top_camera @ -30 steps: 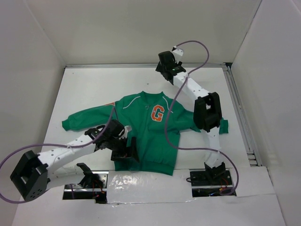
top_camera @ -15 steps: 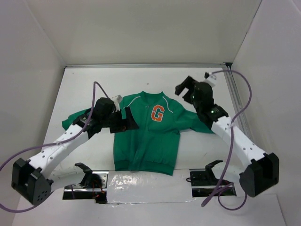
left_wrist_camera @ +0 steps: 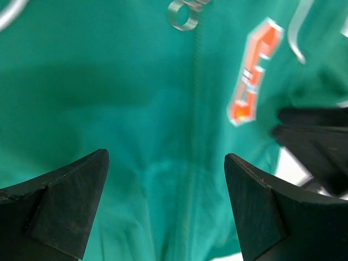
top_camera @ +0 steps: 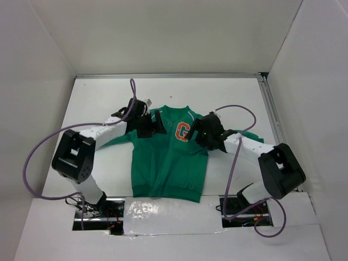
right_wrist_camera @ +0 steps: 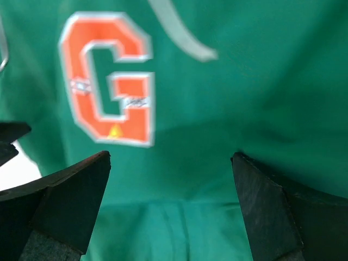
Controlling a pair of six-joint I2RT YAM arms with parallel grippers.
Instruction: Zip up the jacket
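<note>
The green jacket lies flat on the white table, collar to the back, with its orange "G" patch on the chest. My left gripper hovers open over the left chest. In the left wrist view my left gripper straddles the zipper line, and the ring pull sits at the top. My right gripper hovers open beside the patch. In the right wrist view my right gripper is over plain green fabric just below the patch. Nothing is held.
White walls enclose the table on three sides. A metal rail runs along the right edge and the back. Purple cables loop off both arms, one of them over the jacket's right sleeve. The right gripper's fingers show in the left wrist view.
Both grippers have swung inward to the jacket's chest: the left from the lower front towards the collar, the right from above the right shoulder down to the patch.
</note>
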